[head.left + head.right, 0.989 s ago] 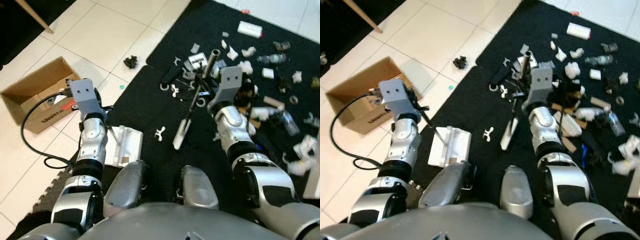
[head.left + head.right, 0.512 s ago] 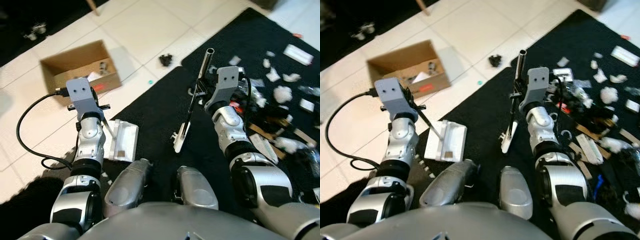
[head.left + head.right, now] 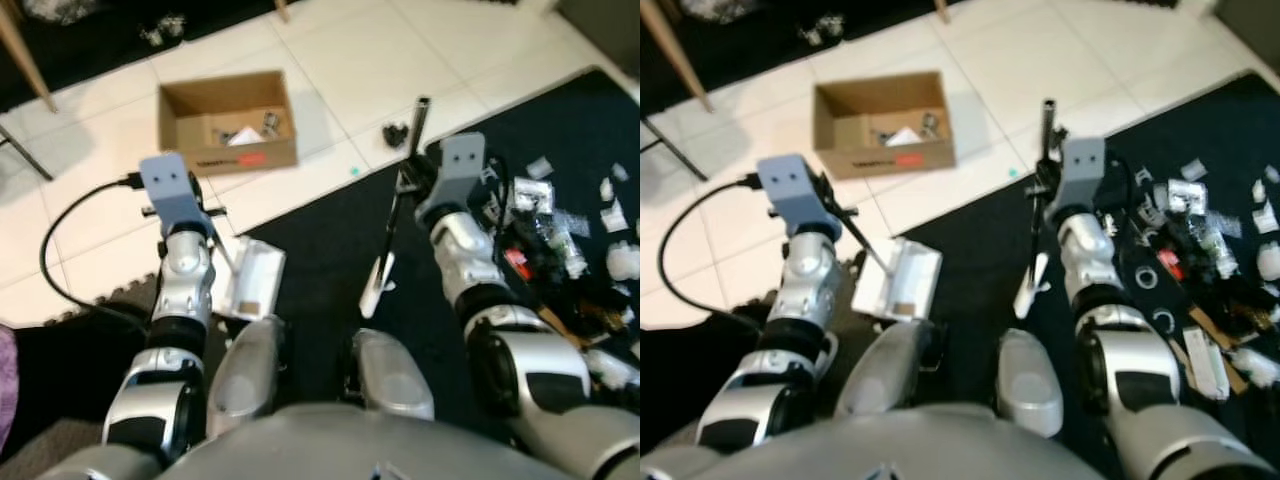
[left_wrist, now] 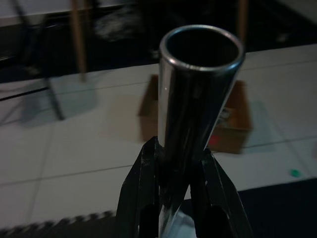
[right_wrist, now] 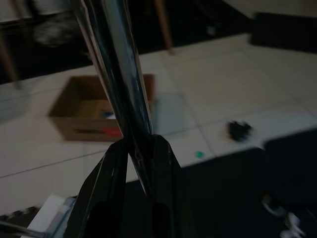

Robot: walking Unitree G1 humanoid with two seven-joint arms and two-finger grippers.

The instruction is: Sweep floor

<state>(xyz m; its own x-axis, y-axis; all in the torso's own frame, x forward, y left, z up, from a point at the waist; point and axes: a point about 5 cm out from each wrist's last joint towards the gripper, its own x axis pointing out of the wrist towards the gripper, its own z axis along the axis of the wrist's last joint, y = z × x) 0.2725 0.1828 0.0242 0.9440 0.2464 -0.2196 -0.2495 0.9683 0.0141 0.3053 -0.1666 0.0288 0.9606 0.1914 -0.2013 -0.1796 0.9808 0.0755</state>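
Observation:
My left gripper (image 4: pixel 177 151) is shut on the shiny metal handle (image 4: pixel 198 94) of a white dustpan (image 3: pixel 250 285), which lies at the edge of the black mat (image 3: pixel 330 230). My right gripper (image 5: pixel 140 141) is shut on the broom's metal pole (image 3: pixel 408 165). The pole slants down to the white broom head (image 3: pixel 375 290) on the mat between my arms. Scattered white and dark litter (image 3: pixel 545 220) lies on the mat to the right of my right arm. A small dark clump (image 3: pixel 394 133) and a green speck (image 3: pixel 353 171) sit on the pale tiles.
An open cardboard box (image 3: pixel 228 120) with a few scraps inside stands on the tiles ahead to the left. Wooden furniture legs (image 3: pixel 20 50) rise at the far left. A black cable (image 3: pixel 60 260) loops from my left wrist over the tiles.
The whole view has swung left: the box now lies ahead and the litter has slid to the right edge. Both grippers keep their hold on dustpan handle and broom pole.

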